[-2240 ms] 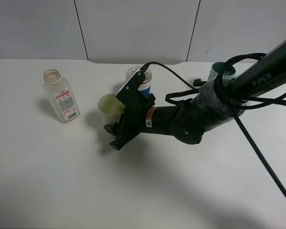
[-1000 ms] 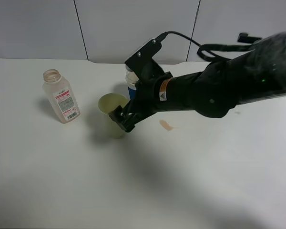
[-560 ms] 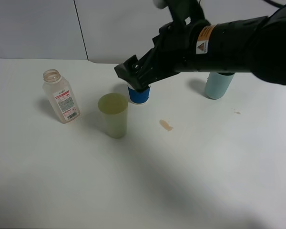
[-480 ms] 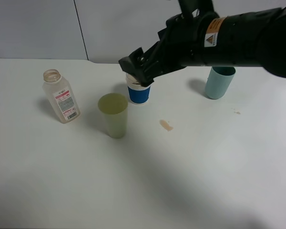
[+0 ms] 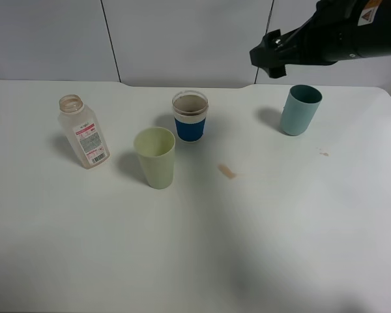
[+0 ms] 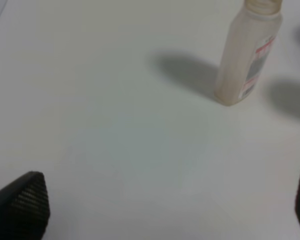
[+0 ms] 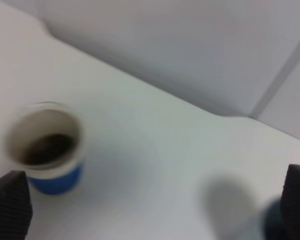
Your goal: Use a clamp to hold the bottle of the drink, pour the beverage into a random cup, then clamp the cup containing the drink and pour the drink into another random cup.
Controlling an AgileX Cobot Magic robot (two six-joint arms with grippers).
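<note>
Brown beverage (image 7: 46, 148) shows inside the blue-sleeved cup (image 7: 46, 150) best from my right wrist. My right gripper (image 5: 272, 59), jaws wide and empty, has lifted away from the yellow-green cup (image 5: 156, 157). My left gripper (image 6: 160, 210) gapes empty near the bottle (image 6: 246, 52).

Blue-sleeved paper cup (image 5: 189, 117) upright, brown beverage (image 7: 49, 148) inside; yellow-green tumbler (image 5: 155, 158) just front-left of it, bottle (image 5: 83, 132) further left, uncapped.

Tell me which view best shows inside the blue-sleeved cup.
The right wrist view: it looks down into the blue-sleeved cup and shows dark liquid, though blurred. The exterior high view shows it whole, interior less clear. The left wrist view misses it.
</note>
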